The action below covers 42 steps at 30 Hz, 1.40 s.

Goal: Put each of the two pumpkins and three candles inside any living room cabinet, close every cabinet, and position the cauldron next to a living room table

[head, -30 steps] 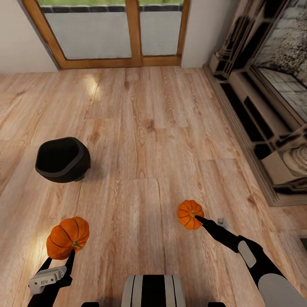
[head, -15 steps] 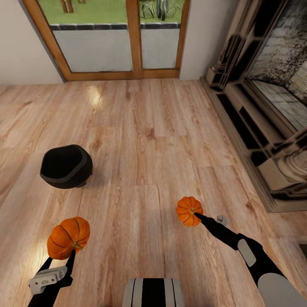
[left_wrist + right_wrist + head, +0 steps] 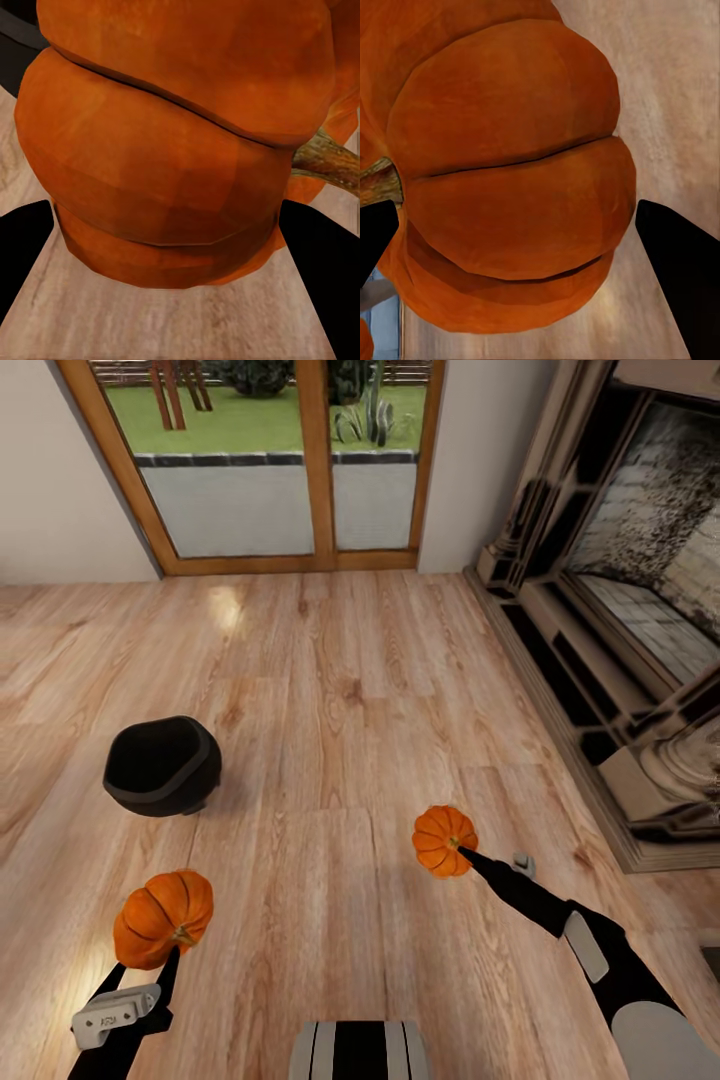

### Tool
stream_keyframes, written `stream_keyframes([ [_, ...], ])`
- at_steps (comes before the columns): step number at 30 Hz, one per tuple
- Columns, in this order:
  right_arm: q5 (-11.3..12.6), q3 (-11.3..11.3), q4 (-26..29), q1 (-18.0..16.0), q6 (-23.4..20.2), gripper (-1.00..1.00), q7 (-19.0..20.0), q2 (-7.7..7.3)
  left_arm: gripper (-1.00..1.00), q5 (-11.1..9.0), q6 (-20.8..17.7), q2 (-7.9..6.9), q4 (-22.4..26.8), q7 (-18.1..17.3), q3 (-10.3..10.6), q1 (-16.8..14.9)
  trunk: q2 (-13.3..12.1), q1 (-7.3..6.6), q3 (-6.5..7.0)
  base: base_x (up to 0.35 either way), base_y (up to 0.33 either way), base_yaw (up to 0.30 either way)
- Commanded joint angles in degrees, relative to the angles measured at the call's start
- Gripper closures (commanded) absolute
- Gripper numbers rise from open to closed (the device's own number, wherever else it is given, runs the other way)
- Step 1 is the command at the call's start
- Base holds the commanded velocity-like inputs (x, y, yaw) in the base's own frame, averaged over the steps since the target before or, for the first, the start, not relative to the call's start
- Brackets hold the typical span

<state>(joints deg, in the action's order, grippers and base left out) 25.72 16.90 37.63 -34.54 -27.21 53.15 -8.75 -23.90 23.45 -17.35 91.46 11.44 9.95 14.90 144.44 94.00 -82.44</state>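
Pumpkins, two, each held above the wood-plank floor: the left pumpkin is clamped in the left end effector, stem toward the robot; the right pumpkin is clamped in the right end effector. Wrist views show each pumpkin between dark fingers. Cauldron stands on the floor ahead of the left arm. Glazed door ahead; fireplace surround at right.

Wood-plank floor open ahead up to glass door. Cauldron stands ahead-left, apart from left pumpkin. Fireplace surround blocks right side.
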Motion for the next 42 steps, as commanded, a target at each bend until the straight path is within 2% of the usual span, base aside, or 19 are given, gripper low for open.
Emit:
stream_keyframes([
  [1, 0.3, 0.1, 0.0, 0.0, -0.4, 1.00, 0.2, -0.04, 1.00, -0.2, 0.1, -0.06, 0.0, 0.5, 0.2, 0.0, 0.0, -0.03, 0.20, 0.000, 0.000, 0.000],
  [10, 0.2, 0.4, 0.2, 0.0, -0.4, 1.00, 2.9, -0.22, 1.00, -0.1, -0.1, -0.05, 0.0, 0.7, 0.2, -0.1, -0.1, -0.26, 2.19, 0.000, 0.000, 0.000],
  [24, 0.2, 0.4, 0.1, 0.0, -0.3, 1.00, 2.4, -0.17, 1.00, -0.1, -0.2, -0.05, -0.1, 0.8, 0.2, -0.1, -0.3, -0.62, 5.30, 0.000, 0.000, -0.001],
  [37, 0.0, 0.2, 0.1, 0.0, -0.3, 1.00, 2.2, 0.11, 1.00, -0.1, -0.1, -0.05, -0.5, 0.8, 0.2, -0.1, -0.5, -0.96, 8.49, 0.000, 0.000, -0.081],
  [42, 0.0, 0.1, 0.1, 0.0, -0.4, 1.00, 2.2, 0.02, 1.00, 0.2, -0.1, 0.02, -2.7, 1.0, 0.2, -0.1, -0.6, -1.08, 9.60, 0.000, 0.000, -0.002],
])
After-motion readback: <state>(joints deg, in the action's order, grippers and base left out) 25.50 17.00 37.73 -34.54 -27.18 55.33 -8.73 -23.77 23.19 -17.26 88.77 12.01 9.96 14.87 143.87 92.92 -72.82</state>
